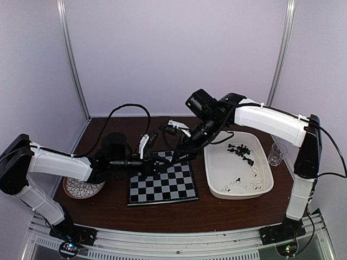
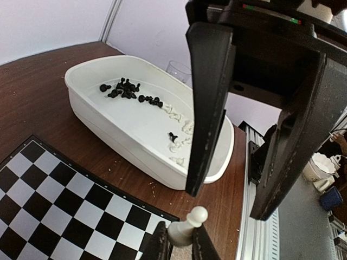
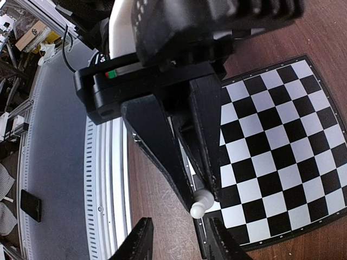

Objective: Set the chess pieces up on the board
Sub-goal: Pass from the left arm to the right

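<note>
Pinches white pawn (image 2: 190,222) in left tool (image 2: 183,245) at board's (image 2: 59,200) 12 o'clock edge; holds right tool (image 3: 180,233) spread beside it. Has more pieces (image 2: 126,91) in tray (image 2: 124,138) at 3 o'clock.

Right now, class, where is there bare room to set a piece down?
Free: near rows of the board, between plate and tray; the table in front. Crowded: the board's far edge, where left end effector, holding a white pawn, meets right end effector; the tray's far end, with black pieces.
</note>
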Controlling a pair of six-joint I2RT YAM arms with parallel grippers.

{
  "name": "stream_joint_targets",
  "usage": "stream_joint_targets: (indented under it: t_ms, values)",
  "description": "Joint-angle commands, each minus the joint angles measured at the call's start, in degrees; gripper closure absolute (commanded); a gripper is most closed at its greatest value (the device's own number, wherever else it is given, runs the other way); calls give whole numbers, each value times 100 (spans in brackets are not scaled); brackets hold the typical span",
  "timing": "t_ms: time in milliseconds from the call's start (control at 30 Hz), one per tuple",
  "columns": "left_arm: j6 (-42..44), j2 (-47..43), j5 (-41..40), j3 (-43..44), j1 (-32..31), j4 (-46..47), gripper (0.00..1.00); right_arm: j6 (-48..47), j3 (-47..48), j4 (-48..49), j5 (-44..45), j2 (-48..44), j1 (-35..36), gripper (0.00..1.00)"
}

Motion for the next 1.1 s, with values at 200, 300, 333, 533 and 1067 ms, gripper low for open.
stream_joint_targets:
  t_ms: [200, 300, 333, 533, 1067]
  values:
    - [120, -13, 154, 230, -85, 70, 96, 135, 117, -65, -150, 114, -9, 68]
    - [171, 3, 183, 283, -126, -12, 96, 158, 121, -31, -171, 131, -9, 71]
    - [186, 11, 189, 295, -137, -34, 96, 162, 125, -29, -174, 133, -9, 72]
    - [196, 18, 246, 370, -182, -76, 96, 173, 94, -59, -156, 134, -9, 78]
    - [449, 20, 71, 371, -266, -318, 93, 77, 41, -75, 11, 44, -9, 100]
